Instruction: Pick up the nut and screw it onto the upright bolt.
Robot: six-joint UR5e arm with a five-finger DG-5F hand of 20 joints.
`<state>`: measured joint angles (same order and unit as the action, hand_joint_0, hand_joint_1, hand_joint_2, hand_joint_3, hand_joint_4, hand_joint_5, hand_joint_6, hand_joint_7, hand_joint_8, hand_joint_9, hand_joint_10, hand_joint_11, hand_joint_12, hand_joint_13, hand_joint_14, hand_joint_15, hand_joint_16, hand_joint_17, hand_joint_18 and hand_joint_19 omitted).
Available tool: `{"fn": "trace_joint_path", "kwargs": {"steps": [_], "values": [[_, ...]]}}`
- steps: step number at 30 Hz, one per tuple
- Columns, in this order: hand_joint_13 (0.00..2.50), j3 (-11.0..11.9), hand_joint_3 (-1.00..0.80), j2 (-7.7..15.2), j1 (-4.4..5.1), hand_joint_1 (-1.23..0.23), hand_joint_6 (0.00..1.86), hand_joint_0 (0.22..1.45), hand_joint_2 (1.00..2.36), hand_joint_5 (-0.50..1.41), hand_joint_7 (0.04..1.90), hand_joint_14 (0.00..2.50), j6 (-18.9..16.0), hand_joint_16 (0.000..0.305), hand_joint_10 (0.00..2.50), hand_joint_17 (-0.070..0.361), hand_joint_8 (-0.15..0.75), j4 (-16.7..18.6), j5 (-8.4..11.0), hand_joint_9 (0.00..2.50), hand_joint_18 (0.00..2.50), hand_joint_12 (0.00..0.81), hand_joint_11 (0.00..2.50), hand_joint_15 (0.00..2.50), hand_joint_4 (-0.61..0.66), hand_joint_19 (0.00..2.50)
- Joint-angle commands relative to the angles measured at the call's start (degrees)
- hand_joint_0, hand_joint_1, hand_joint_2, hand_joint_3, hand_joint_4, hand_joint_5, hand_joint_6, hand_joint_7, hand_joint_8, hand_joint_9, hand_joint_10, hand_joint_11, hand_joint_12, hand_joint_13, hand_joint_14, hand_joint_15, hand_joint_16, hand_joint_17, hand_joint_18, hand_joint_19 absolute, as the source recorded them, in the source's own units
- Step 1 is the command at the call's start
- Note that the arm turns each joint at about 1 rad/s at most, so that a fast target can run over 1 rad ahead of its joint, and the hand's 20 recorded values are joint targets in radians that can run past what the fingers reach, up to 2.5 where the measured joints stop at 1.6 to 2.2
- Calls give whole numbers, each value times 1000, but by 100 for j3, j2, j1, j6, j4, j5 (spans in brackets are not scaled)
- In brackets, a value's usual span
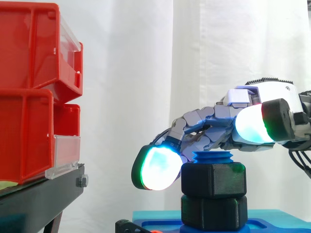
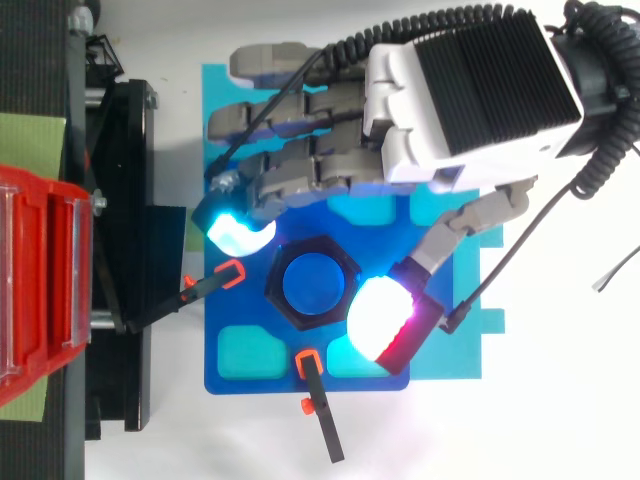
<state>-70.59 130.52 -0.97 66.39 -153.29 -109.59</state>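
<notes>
Red glossy plastic bins, boxy with clear label strips on their fronts, stack at the far left on a matte black stand. Beside the stand lies a flat blue base plate, smooth, with paler rounded pockets sunk into it. My hand, with its white shell and black ribbed back panel, arches in from the right over the middle of that plate.

Below it sits the nut, black, dull and six-sided with softly rounded corners. It is already on the upright bolt, whose blue ridged thread pokes out just above the nut's top face. Under the nut sits a second black hexagonal block of much the same shape, resting on the plate. Whether I actually grip the nut I cannot tell.

Two slim black clamps with orange tips press close: one points at the nut from the stand side, the other from the plate's near edge. Between the stand and the nut there is open air against the white curtain.
</notes>
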Motion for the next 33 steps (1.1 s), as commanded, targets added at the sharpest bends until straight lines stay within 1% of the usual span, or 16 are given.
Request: {"fn": "trace_joint_path", "kwargs": {"steps": [1, 6, 10, 18, 19, 22, 26, 33], "values": [[184, 1, -500, 0, 71, -211, 502, 458, 1000, -142, 716, 0, -74, 42, 0, 95, 227, 36, -1, 528, 0, 314, 0, 0, 215, 0], [193, 1, -500, 0, 106, -210, 502, 459, 1000, -138, 739, 0, -144, 42, 0, 95, 235, 124, 8, 538, 0, 313, 0, 0, 221, 0], [205, 1, -500, 0, 141, -211, 503, 460, 1000, -125, 797, 0, -144, 42, 0, 94, 240, 124, 17, 548, 0, 312, 0, 0, 233, 0], [224, 1, -500, 0, 150, -222, 503, 462, 1000, -109, 854, 0, -144, 41, 0, 92, 242, 124, 52, 577, 0, 311, 0, 0, 256, 0], [229, 1, -500, 0, 133, -227, 503, 463, 1000, -105, 870, 0, -144, 41, 0, 92, 243, 124, 52, 578, 0, 311, 0, 0, 258, 0], [237, -7, -500, 0, 133, -234, 504, 465, 1000, -98, 896, 0, -135, 40, 0, 90, 244, 115, 52, 585, 0, 309, 0, 0, 270, 0], [251, -7, -500, 0, 97, -260, 504, 469, 1000, -81, 976, 0, -135, 39, 0, 87, 246, 89, 52, 608, 0, 306, 0, 0, 280, 0], [275, -7, -500, 0, 53, -273, 504, 475, 1000, -55, 1099, 0, -135, 37, 0, 84, 248, 80, 43, 637, 0, 298, 0, 0, 266, 0]]}}
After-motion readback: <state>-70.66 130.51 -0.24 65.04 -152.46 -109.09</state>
